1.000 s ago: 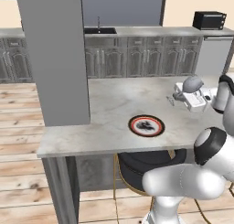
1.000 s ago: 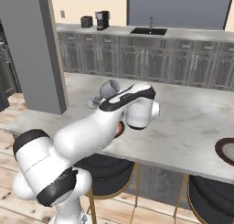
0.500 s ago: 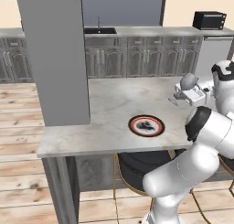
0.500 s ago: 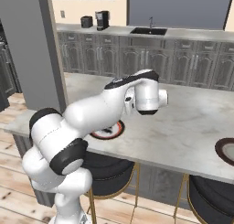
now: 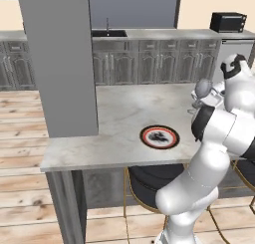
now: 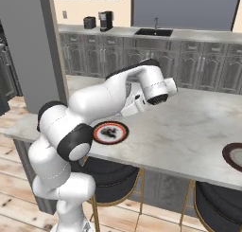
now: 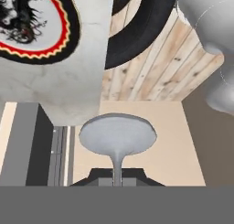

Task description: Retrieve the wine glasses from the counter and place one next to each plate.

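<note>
red-rimmed plate (image 5: 159, 137) on counter (image 5: 119, 118), stool (image 5: 149, 181) below it

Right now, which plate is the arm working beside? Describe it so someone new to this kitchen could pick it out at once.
Start at the marble counter that juts out from the wide grey pillar. Near its front edge, above a black stool, lies a round flat plate. Its red-orange rim, black ring and dark-marked white centre set it apart from the dark brown plate far along the counter.

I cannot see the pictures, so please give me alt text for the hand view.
The shut gripper holds a wine glass by its stem, its round foot facing the camera. The red-orange plate lies on the counter.
</note>
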